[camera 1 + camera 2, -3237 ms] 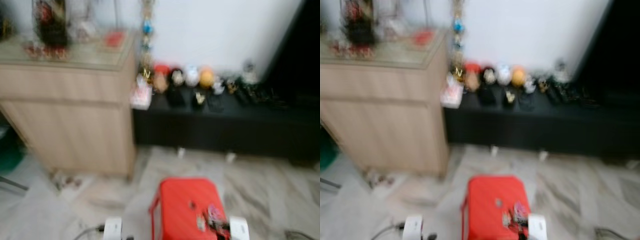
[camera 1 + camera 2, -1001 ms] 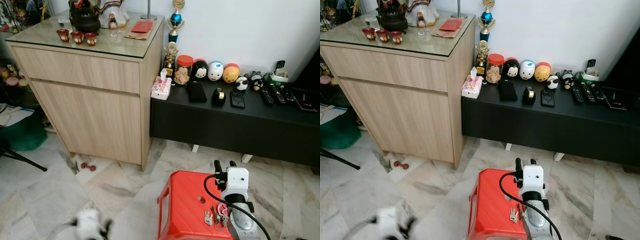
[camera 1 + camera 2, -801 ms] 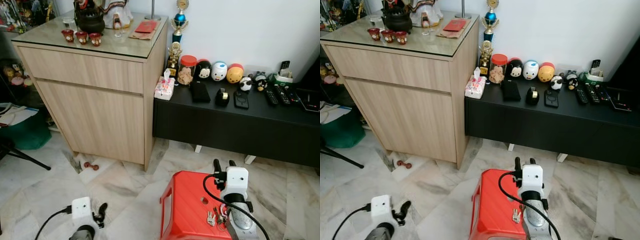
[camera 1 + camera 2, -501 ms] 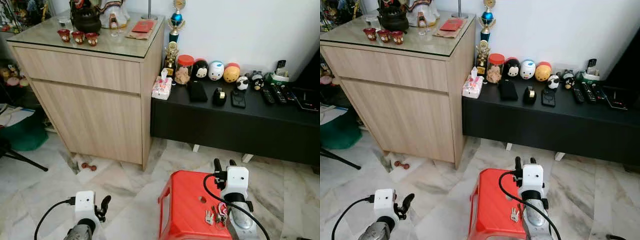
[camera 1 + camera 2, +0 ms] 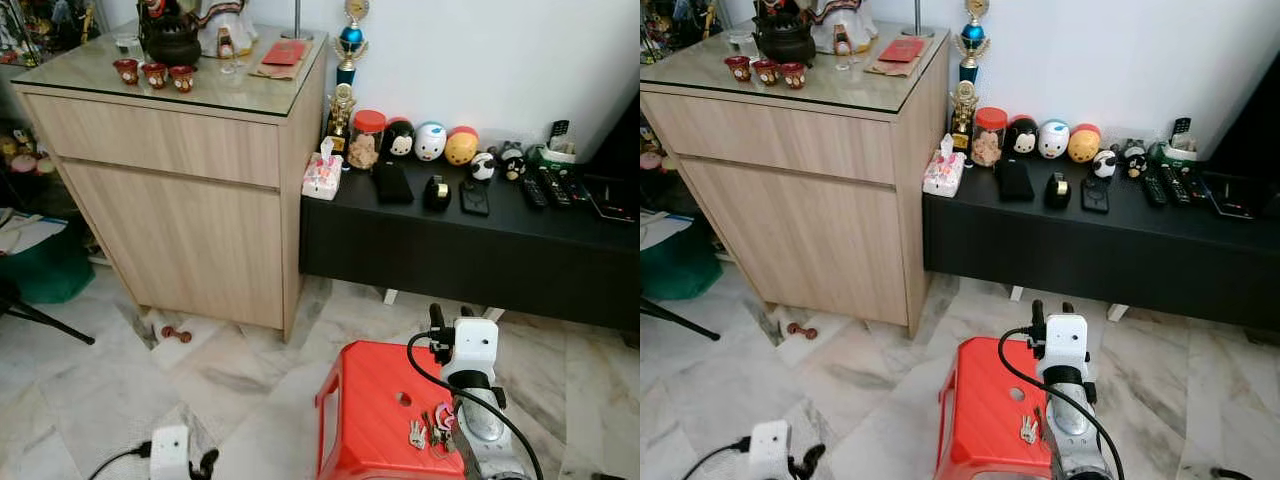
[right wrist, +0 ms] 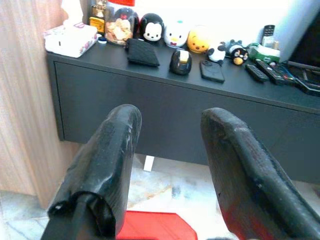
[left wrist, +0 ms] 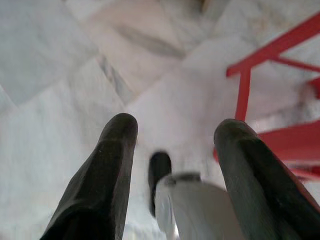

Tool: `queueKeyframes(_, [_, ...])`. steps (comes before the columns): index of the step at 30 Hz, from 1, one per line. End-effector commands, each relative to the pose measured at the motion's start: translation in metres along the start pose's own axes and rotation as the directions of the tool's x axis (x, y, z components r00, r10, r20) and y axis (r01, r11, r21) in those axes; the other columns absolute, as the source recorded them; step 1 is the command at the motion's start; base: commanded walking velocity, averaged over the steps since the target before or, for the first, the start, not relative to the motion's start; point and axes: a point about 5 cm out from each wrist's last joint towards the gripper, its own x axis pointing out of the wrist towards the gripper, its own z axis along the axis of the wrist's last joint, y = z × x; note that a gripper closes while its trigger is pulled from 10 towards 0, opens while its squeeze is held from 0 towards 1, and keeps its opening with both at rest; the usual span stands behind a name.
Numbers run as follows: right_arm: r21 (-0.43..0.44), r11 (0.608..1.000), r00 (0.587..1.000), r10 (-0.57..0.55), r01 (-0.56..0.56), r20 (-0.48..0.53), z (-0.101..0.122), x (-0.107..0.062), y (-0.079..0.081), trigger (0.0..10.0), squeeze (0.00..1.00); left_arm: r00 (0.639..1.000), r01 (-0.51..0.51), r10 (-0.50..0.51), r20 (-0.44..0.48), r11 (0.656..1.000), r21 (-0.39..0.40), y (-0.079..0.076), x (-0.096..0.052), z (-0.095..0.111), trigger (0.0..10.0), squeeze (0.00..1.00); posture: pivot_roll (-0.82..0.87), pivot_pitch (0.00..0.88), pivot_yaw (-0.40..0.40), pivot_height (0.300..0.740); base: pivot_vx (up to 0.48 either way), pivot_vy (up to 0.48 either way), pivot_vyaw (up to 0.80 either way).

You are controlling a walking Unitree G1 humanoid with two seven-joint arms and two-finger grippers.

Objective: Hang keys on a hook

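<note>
Lying on the red stool near its edge, the keys are not yet held. The right gripper is raised above, fingers apart, empty. The left gripper is held low, open too. The keys could be knocked off onto the floor by a clumsy reach. No hook can be seen beyond.

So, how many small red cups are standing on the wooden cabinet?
3: the red cups stand in a row on the cabinet top's near edge, before the dark teapot. Others may hide behind.
</note>
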Motion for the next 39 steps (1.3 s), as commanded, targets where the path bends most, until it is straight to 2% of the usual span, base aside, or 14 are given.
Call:
queueKeyframes(1, [0.014, 1.0, 1.0, -0.019, 0.019, 0.009, 0.004, 0.003, -0.003, 10.0, 0.0, 0.999, -0.027, 0.026, -0.035, 0.999, -0.02, 0.002, -0.002, -0.007, 10.0, 0.0, 0.01, 0.0, -0.089, 0.74, 0.0, 0.0, 0.0])
queueKeyframes(11, [0.018, 1.0, 1.0, -0.01, 0.01, -0.007, 0.002, 0.003, 0.0, 10.0, 0.0, 0.998, -0.03, 0.029, -0.058, 0.999, -0.024, -0.003, -0.001, -0.009, 10.0, 0.0, 0.01, 0.0, -0.093, 0.74, 0.0, 0.0, 0.0])
queueKeyframes(18, [0.0, 1.0, 0.998, -0.024, 0.024, -0.066, -0.004, 0.003, -0.003, 10.0, 0.0, 0.998, -0.026, 0.025, -0.054, 0.999, -0.02, -0.004, 0.0, -0.006, 10.0, 0.0, 0.02, 0.0, -0.092, 0.74, 0.0, 0.0, 0.0])
queueKeyframes(30, [0.026, 0.998, 0.992, -0.06, 0.063, -0.115, -0.009, 0.004, -0.005, 10.0, 0.0, 0.994, -0.04, 0.038, -0.102, 0.999, -0.022, 0.0, -0.003, -0.016, 10.0, 0.0, 0.02, 0.0, -0.093, 0.66, 0.0, 0.0, 0.0])
queueKeyframes(39, [0.034, 0.998, 0.994, -0.057, 0.06, -0.09, -0.006, 0.005, -0.004, 10.0, 0.0, 0.993, -0.037, 0.034, -0.114, 0.999, -0.023, 0.0, -0.003, -0.017, 10.0, 0.0, 0.02, 0.0, -0.091, 0.612, 0.0, 0.0, 0.0])
